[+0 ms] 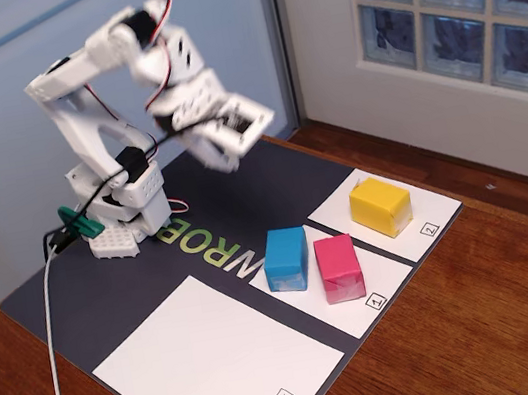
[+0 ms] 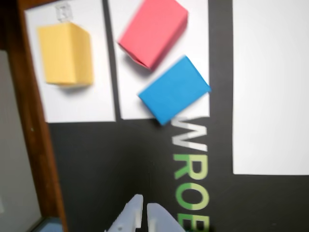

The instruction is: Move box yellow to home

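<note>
Two fingers nearly together, claw clenched, empty, well apart from box yellow

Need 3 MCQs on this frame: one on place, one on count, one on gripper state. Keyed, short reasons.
1. Where does the yellow box sit?
A. on the Home sheet
B. on the sheet marked 2
C. on the bare dark mat

2. How many blocks rest on the sheet marked 1?
A. one
B. two
C. three

3. What is the gripper doing?
A. clamped on the yellow box
B. pressed onto the pink block
C. raised over the mat, holding nothing

Key:
1 B: the fixed view shows the yellow box on the far sheet with the 2 label, and the Home sheet bare.
2 B: the blue block and pink block share it.
3 C: in the wrist view its fingertips are nearly together over the dark mat, short of all the blocks.
</note>
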